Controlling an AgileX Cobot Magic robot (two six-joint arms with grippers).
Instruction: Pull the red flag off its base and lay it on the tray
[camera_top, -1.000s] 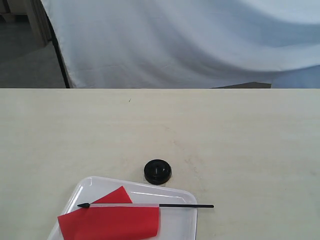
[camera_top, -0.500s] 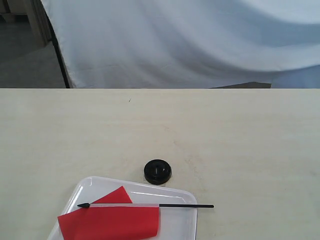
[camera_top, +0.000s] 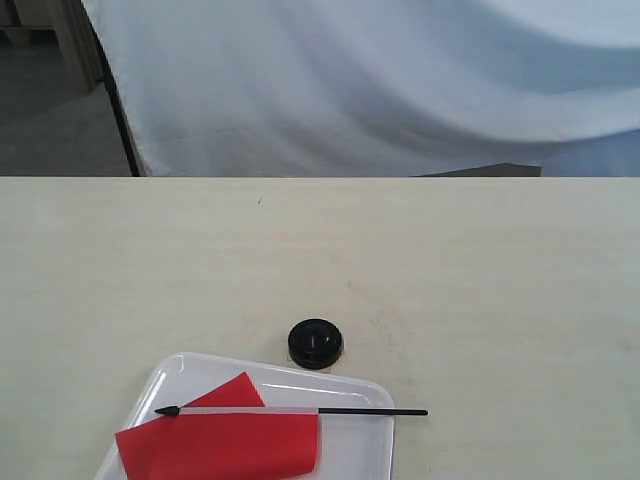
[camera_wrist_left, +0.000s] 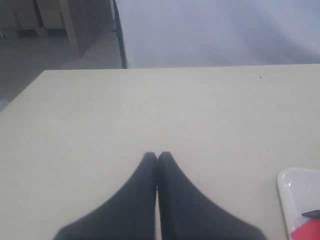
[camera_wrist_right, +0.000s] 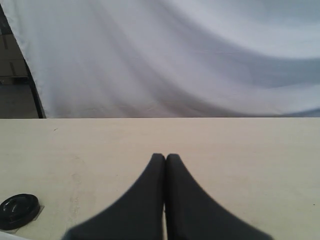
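The red flag (camera_top: 225, 440) lies flat on the tray (camera_top: 355, 450) at the table's (camera_top: 480, 280) near left, stick end overhanging the right rim. The base (camera_top: 316, 343) sits empty just beyond the far rim. With the job apparently done, the left gripper (camera_wrist_left: 158, 156) and right gripper (camera_wrist_right: 165, 157) hang pinched together, holding nothing.

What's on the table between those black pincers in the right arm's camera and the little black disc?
Nothing. In the right wrist view, only bare pale tabletop lies between the shut right gripper and the base.
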